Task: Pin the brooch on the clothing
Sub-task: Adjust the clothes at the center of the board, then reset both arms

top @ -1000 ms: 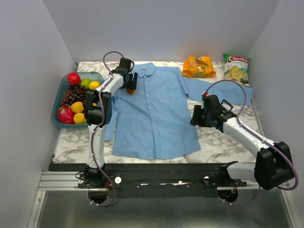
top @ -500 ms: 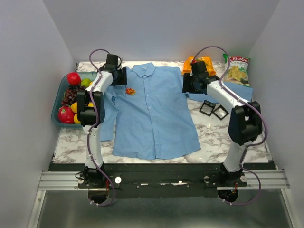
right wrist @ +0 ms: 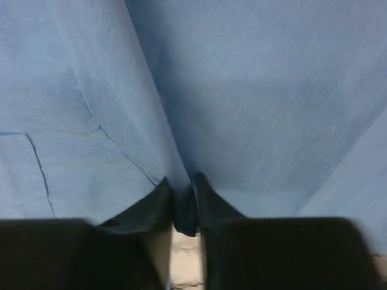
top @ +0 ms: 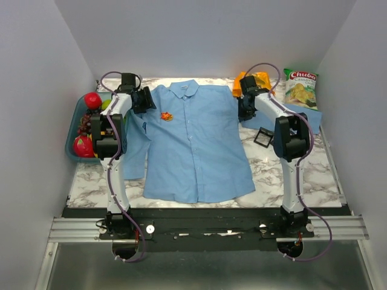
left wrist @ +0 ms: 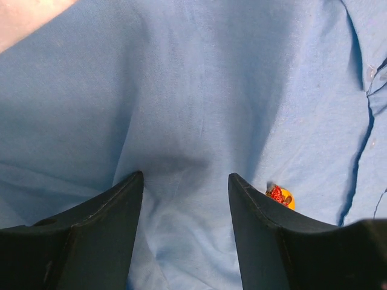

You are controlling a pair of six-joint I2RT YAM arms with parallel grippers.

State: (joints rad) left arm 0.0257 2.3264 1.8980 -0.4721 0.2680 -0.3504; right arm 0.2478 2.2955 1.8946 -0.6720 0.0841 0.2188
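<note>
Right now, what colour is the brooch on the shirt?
Orange-red with yellow-gold bits; the brooch on the shirt shows best in the left wrist view.

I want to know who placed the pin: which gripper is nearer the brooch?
Left. The left gripper is over one shoulder of the shirt, just beside the brooch; the right gripper pinches fabric at the opposite shoulder.

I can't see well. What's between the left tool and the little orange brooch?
Only bare blue shirt cloth lies between the left tool and the brooch. The top view shows it.
</note>
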